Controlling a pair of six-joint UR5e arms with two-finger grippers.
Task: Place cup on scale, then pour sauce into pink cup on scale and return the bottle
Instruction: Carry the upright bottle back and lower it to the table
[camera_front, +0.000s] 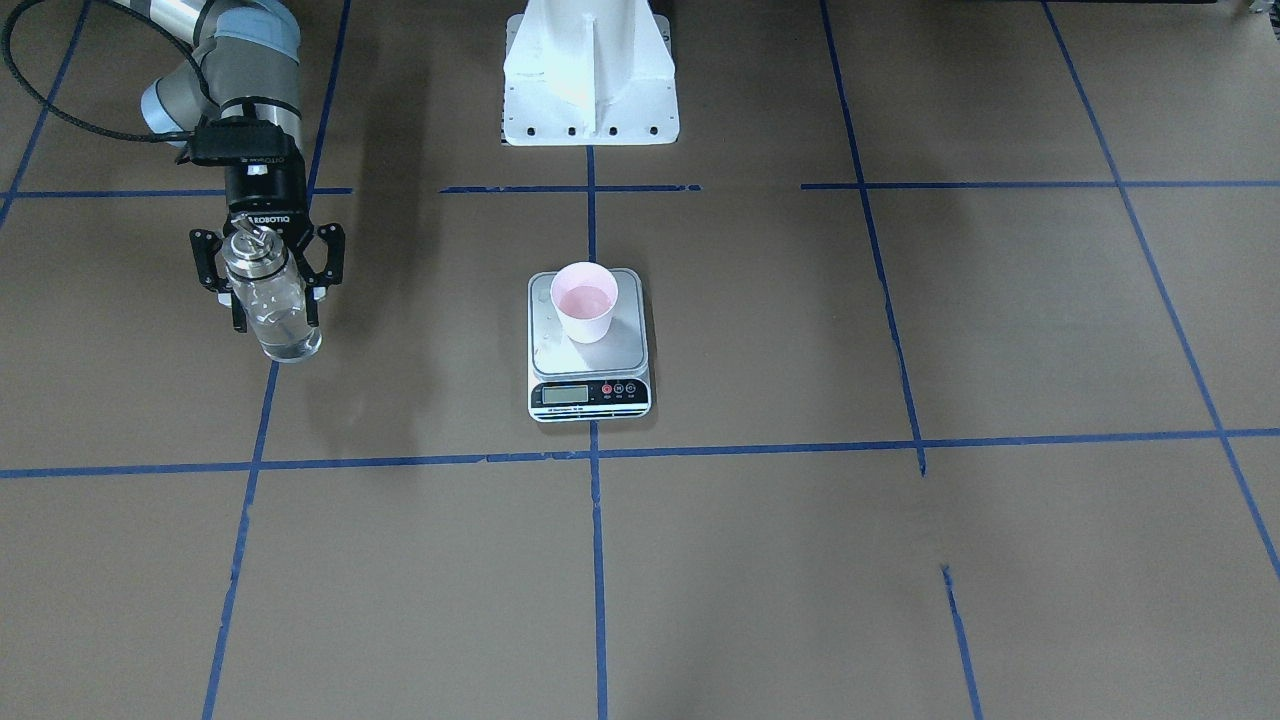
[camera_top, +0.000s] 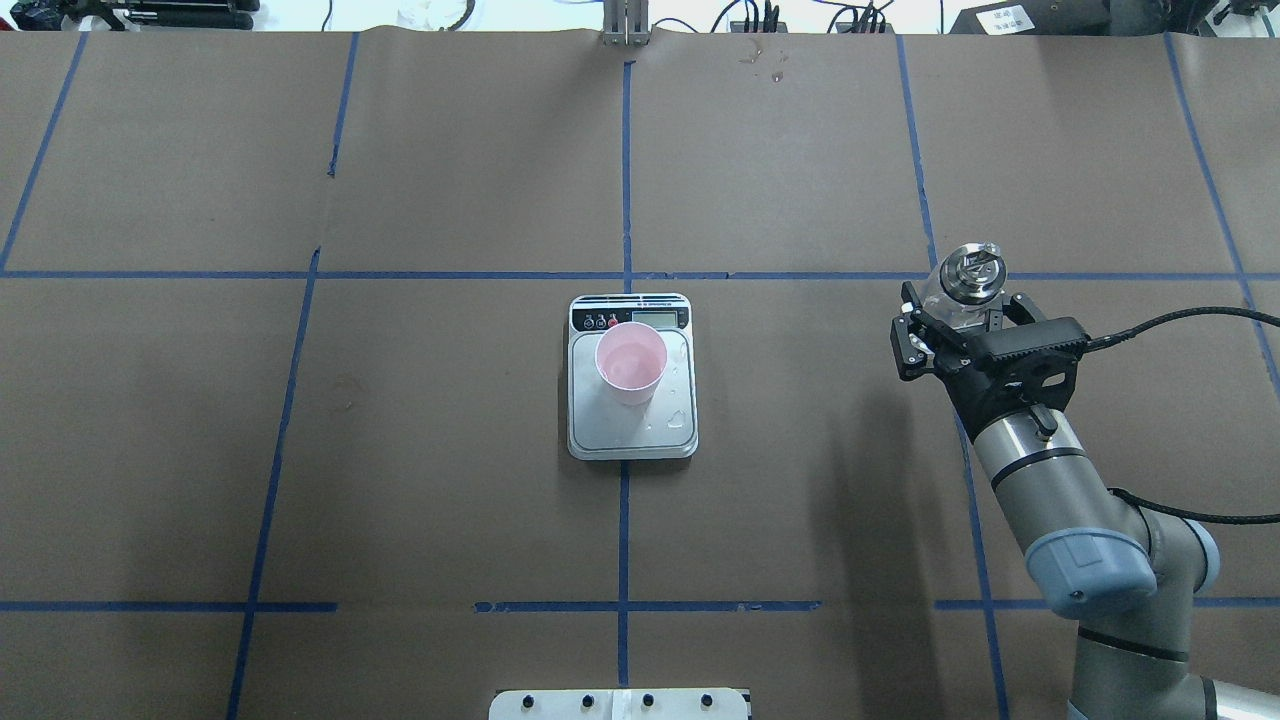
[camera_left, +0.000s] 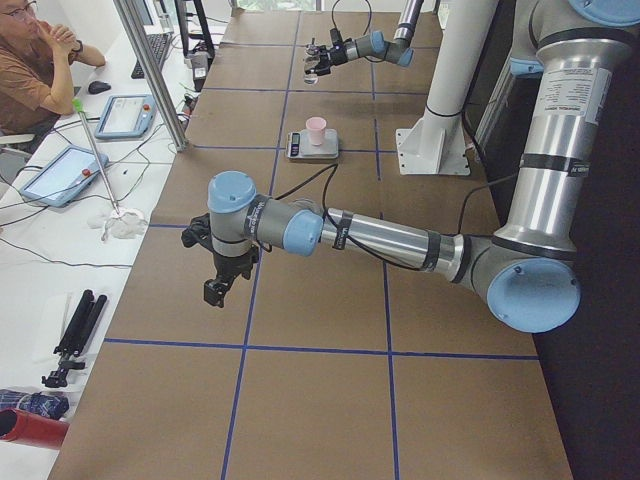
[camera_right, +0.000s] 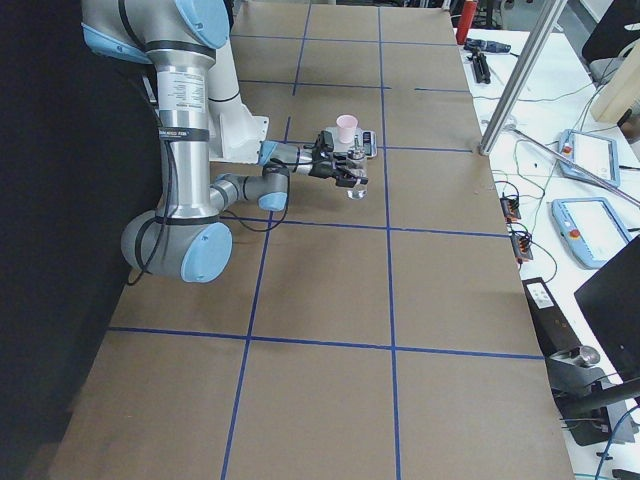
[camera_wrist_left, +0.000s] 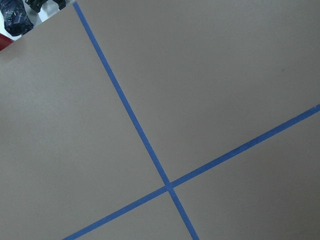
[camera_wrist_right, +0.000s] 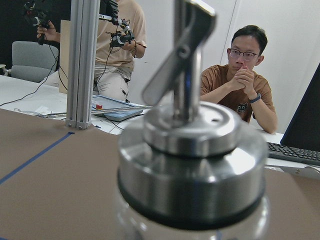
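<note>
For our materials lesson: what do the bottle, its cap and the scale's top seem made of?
Bottle: clear glass, perhaps plastic; see-through, with glints. Cap: polished metal; mirror-like reflections. Scale's top: matt silver-grey, metal or coated plastic; dull sheen.

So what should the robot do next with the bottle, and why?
Probably set it down on the table, then open the right gripper and let go. The bottle is still held above the table, far to the side of the scale, while the cup sits on the scale with drops beside it, so pouring looks done.
</note>
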